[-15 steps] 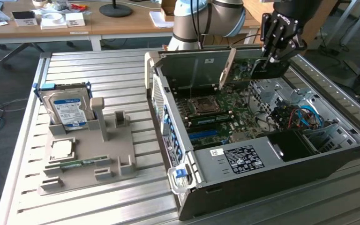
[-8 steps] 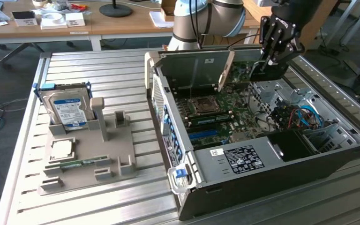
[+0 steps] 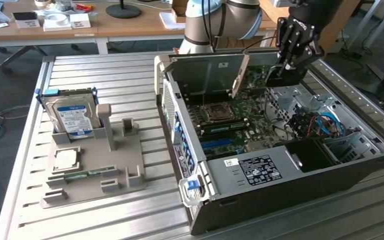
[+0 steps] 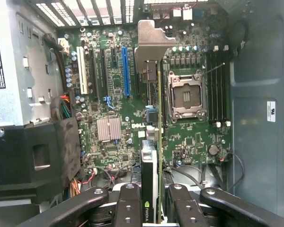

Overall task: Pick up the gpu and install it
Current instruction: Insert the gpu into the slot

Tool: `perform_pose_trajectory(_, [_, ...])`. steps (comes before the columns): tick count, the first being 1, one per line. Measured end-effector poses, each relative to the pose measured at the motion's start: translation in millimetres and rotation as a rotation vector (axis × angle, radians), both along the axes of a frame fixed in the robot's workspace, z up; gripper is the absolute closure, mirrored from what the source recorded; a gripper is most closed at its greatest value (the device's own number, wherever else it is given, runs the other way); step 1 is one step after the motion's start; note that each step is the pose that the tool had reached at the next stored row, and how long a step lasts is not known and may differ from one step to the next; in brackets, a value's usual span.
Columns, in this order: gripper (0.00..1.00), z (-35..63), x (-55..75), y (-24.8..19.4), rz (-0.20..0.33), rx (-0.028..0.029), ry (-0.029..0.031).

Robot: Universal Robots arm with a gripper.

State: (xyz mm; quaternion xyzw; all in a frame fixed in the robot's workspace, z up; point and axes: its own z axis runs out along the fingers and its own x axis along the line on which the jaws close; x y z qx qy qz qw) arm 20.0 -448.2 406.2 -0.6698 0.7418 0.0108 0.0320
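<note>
The thin flat gpu (image 4: 159,123), a green circuit board with a dark face and a silver metal end bracket, is held in the gripper (image 4: 152,194). The jaws are closed to a narrow gap on the card's two faces, near the end opposite the bracket. The card is carried on edge, presumably so that its lower connector edge faces the board beneath it.

In the exterior view the gripper (image 3: 287,70) is seen above the open black and grey computer case (image 3: 299,175), with the gpu (image 3: 262,77) reaching away from it towards the case's rear wall. The bracket is kept at the far end from the gripper, very likely so that it meets the rear openings.

Below the gripper lies the green motherboard (image 4: 113,94). The card is lined up between a long blue expansion slot (image 4: 125,71) on one side and the square silver processor socket (image 4: 186,97) on the other. Whether its edge already touches a slot cannot be told.

Well apart from the gripper, a blue-labelled silver hard drive (image 3: 72,115) is left upright on the slatted metal surface (image 3: 112,75).
</note>
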Motion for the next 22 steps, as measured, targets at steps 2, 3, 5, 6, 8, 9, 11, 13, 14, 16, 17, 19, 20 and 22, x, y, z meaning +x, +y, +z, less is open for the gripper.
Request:
perform_pose_trajectory(2, [0.73,-0.3,-4.8,0.0,0.000,0.0000,0.0000])
perform_pose_trajectory(3, [0.73,-0.4,-7.1,0.0,0.000,-0.0002,0.0000])
perform_pose_trajectory(5, [0.73,-0.8,-11.6,0.0,0.000,-0.0002,0.0000])
perform_pose_trajectory(6, [0.73,-0.9,-13.8,0.0,0.000,-0.0003,0.0000])
perform_pose_trajectory(8, [0.73,-1.9,-17.4,0.0,0.000,-0.0003,0.0000])
perform_pose_trajectory(9, [0.73,-3.1,-18.7,0.0,0.000,-0.0002,0.0000])
perform_pose_trajectory(11, [0.73,-6.5,-20.5,0.0,0.000,-0.0002,0.0000])
perform_pose_trajectory(13, [0.73,-9.6,-21.9,0.0,0.000,-0.0003,0.0000])
perform_pose_trajectory(14, [0.73,-10.1,-22.1,0.0,0.000,-0.0002,0.0000])
perform_pose_trajectory(16, [0.73,-10.1,-22.1,0.0,0.000,-0.0004,0.0001])
perform_pose_trajectory(17, [0.73,-10.2,-22.2,0.0,0.000,-0.0003,0.0000])
perform_pose_trajectory(19, [0.73,-10.2,-22.2,0.0,0.000,-0.0003,0.0000])
perform_pose_trajectory(20, [0.73,-10.2,-22.2,0.0,0.000,-0.0003,0.0000])
perform_pose_trajectory(22, [0.73,-10.2,-22.2,0.0,0.000,-0.0003,0.0000])
